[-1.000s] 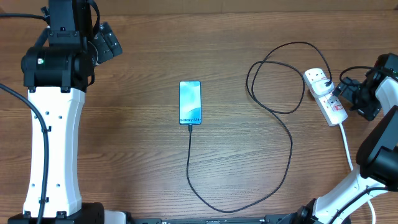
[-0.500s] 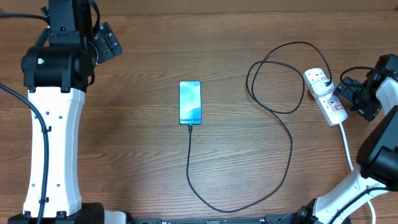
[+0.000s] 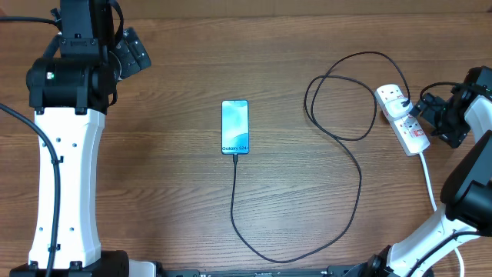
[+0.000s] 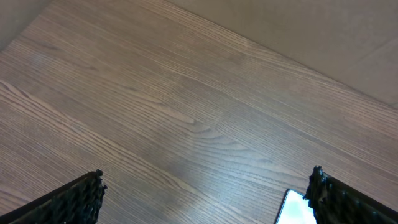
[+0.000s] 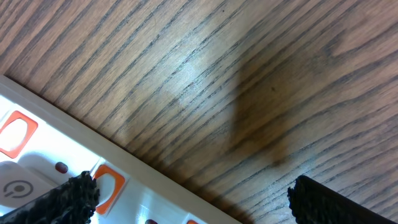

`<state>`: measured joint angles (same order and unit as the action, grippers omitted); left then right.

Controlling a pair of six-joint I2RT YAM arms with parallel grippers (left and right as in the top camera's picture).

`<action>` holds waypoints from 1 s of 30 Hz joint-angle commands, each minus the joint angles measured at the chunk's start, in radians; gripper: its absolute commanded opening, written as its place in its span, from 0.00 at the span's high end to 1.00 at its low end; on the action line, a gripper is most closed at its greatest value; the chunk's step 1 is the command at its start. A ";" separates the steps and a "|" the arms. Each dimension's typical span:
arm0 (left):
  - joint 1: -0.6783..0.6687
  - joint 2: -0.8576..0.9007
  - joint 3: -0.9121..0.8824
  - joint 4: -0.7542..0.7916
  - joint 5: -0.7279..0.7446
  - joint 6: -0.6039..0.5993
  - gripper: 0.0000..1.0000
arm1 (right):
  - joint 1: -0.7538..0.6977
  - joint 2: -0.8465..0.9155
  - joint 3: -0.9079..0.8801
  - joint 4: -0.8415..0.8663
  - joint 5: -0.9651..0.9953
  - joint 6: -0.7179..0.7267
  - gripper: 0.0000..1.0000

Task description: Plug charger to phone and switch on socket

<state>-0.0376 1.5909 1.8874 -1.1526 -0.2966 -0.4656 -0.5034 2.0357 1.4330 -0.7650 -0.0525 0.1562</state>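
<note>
Moved: nothing visible; my arms sit unchanged.
Grippers: left gripper (image 3: pixel 137 52) and right gripper (image 3: pixel 421 114) both apart, empty.
Phone (image 3: pixel 235 127): centre, charger (image 3: pixel 359 181) meeting its six o'clock end.
Socket (image 3: pixel 400 115): three o'clock, beside right gripper.
Risk: an off-centre press could shove the socket, not switch it.

I count one phone (image 3: pixel 235 127) at the centre of my overhead view, one thin black charger cable (image 3: pixel 360 185) looping from it out toward 3 o'clock, one white power strip (image 3: pixel 403 119) at 3 o'clock, and one thick white cord (image 3: pixel 428 185) leaving the strip toward 5 o'clock. On the strip, my right wrist view gives me two orange switches (image 5: pixel 13 134) in full, with slivers of more orange at 6 o'clock that I cannot count. I have two arms, the left arm (image 3: pixel 68 154) at 9 o'clock and the right arm (image 3: pixel 469 177) near 4 o'clock. They carry two grippers, one left gripper (image 4: pixel 205 193) and one right gripper (image 5: pixel 189 193), over one wooden table (image 3: pixel 177 192).
</note>
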 commanded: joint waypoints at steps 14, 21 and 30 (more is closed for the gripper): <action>-0.002 0.004 -0.002 0.001 -0.020 -0.010 0.01 | 0.004 0.019 -0.013 -0.039 -0.021 -0.009 0.00; -0.002 0.004 -0.002 0.001 -0.020 -0.010 0.00 | 0.005 0.019 -0.013 -0.044 -0.029 -0.033 0.01; -0.002 0.004 -0.002 0.001 -0.020 -0.010 0.01 | 0.005 0.019 -0.013 -0.052 -0.052 -0.035 0.00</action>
<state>-0.0376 1.5909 1.8874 -1.1526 -0.2966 -0.4656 -0.5049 2.0357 1.4330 -0.8032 -0.0738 0.1497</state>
